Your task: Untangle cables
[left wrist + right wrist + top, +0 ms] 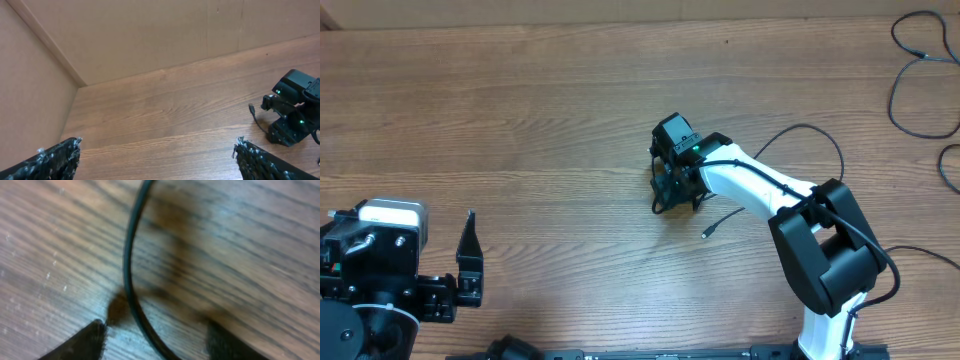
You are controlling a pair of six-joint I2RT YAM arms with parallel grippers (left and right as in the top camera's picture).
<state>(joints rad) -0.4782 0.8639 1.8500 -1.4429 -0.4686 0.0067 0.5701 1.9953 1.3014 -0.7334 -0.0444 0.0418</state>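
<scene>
A thin black cable (129, 265) lies on the wooden table and runs between the fingers of my right gripper (157, 337), which is open and low over it. In the overhead view the right gripper (673, 192) points down at the table's middle. A short cable piece (657, 200) curls out at its left, and a silver-tipped cable end (706, 234) lies just to its right. More loose black cables (910, 85) lie at the far right. My left gripper (157, 147) is wide open and empty, at the near left of the table (405, 235).
The right arm (820, 240) reaches in from the near right, with a thicker black wire looping off it (825, 140). A brown wall and its corner (75, 80) bound the far side of the wooden table (520, 120).
</scene>
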